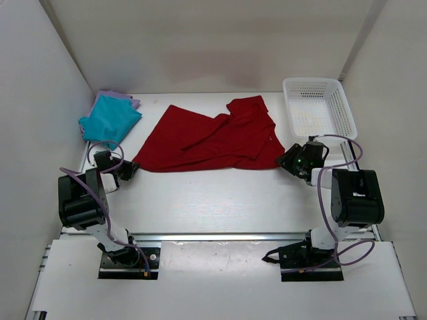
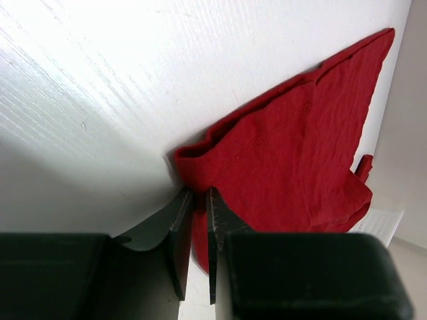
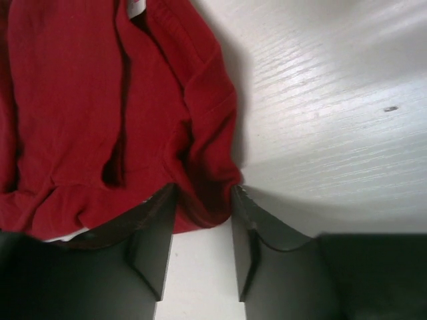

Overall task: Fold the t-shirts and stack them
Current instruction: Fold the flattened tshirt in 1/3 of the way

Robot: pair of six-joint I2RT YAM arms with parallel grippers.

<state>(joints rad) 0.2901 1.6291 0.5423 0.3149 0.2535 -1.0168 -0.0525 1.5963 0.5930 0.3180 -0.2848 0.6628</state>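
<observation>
The left jaws are narrow. A corner of the dark red t-shirt (image 2: 287,153) sits right between their tips, and they look to be pinching it. The right jaws stand partly open. The shirt's other near edge lies in the gap between them, but they do not squeeze it. So the left side looks ready to lift, and the right side has yet to close.

The red shirt lies on the table (image 1: 220,200), stretched out between the two pairs of jaws and reaching away from them. It is not folded. It is mostly flat, but the part nearer the right jaws is bunched up, with a flap of cloth lying over the rest. A small white tag shows just past the right jaws.

Farther off, past the left jaws and a little to their outer side, lies the teal t-shirt (image 1: 110,119). It looks like a neat folded square. It sits on top of the lavender t-shirt (image 1: 130,101), which peeks out from under its far edge. Past the right jaws stands a white basket (image 1: 317,83), and I see nothing in it.

I think two of the three shirts are done, folded and stacked. The red one is the last. It has to be smoothed, folded small, and put on top of the teal one.
</observation>
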